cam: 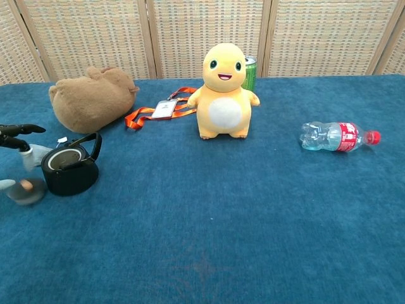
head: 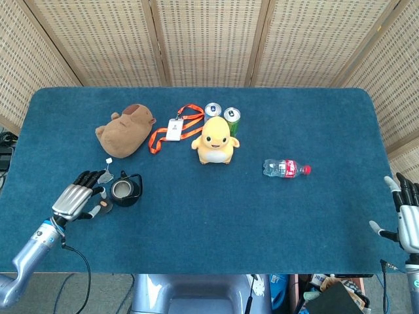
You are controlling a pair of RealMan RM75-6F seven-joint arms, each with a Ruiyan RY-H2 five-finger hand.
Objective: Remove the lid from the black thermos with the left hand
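Head view, left hand: you see it letting go of the lid low at its thumb side.
Head view, black thermos: open-topped, just right of that hand.
Head view, right hand: idle, fingers spread, holding nothing.
Chest view, left hand: only dark fingers with light-grey tips at the frame edge.
Chest view, lid: blurred, beside the thermos; you cannot tell whether it touches the table.
Chest view, right hand: out of frame.

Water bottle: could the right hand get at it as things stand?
Probably yes. The water bottle lies on its side on open cloth, nothing beside it, and the right hand at the table's right edge holds nothing. No object lies between them.
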